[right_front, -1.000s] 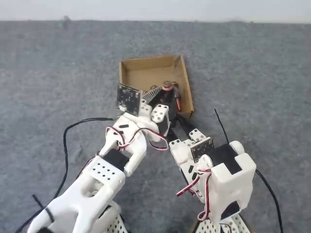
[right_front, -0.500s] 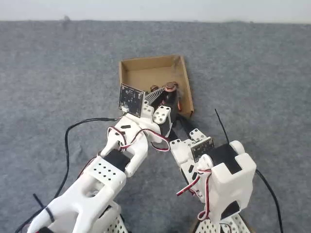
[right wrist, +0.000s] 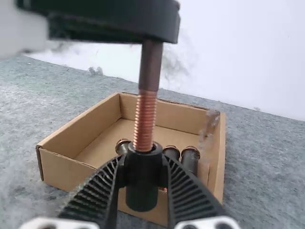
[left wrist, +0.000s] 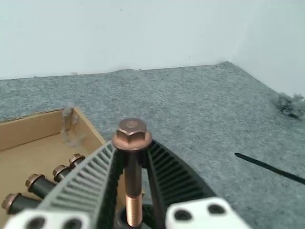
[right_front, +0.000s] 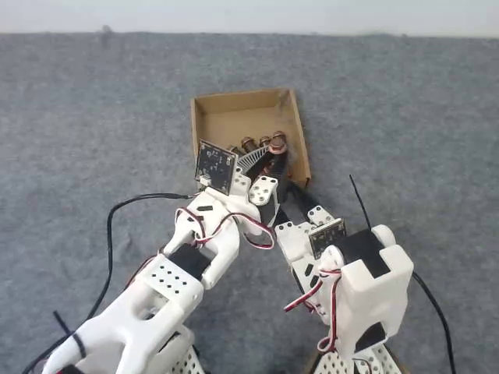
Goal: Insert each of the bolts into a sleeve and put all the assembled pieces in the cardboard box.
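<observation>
Since the left tool (left wrist: 132,150), clenched on the copper hex-head bolt (left wrist: 132,134), drifted towards 4 o'clock, its thread is just over the mouth of the black cylindrical sleeve (right wrist: 142,183) grasped by the right tool (right wrist: 142,162).

- High view: fixed overhead, looking down the table (right_front: 78,117); arms (right_front: 195,257) enter at 6 o'clock.
- Wrist views: close behind own jaws; both share cardboard box (right wrist: 95,124), bolt (left wrist: 132,162).
</observation>
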